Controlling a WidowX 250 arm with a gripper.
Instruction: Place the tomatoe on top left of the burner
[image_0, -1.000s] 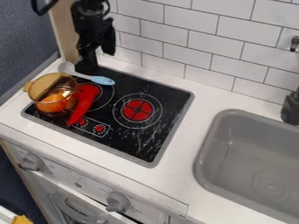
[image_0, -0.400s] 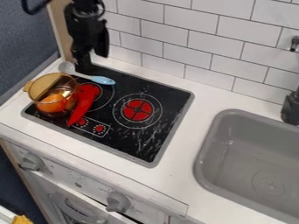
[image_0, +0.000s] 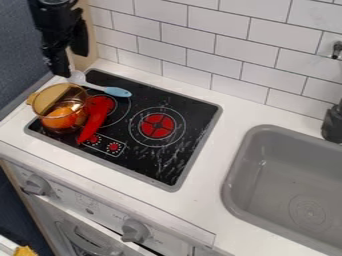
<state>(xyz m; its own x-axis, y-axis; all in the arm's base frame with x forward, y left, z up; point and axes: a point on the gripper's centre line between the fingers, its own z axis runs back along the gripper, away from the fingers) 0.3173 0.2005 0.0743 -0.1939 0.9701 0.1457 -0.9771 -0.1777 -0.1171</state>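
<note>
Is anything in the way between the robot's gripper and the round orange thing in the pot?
Yes, the far wall of the pot. The gripper hangs beyond it and the orange thing sits inside, so it probably must go over the rim.

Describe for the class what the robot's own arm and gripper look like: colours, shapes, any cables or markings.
The black, blocky robot arm has bulky, angular housings with faint highlights along their edges. The black, narrow gripper at its lower end is dark too. No coloured marking can be made out, and I cannot tell whether a cable runs along it.
</note>
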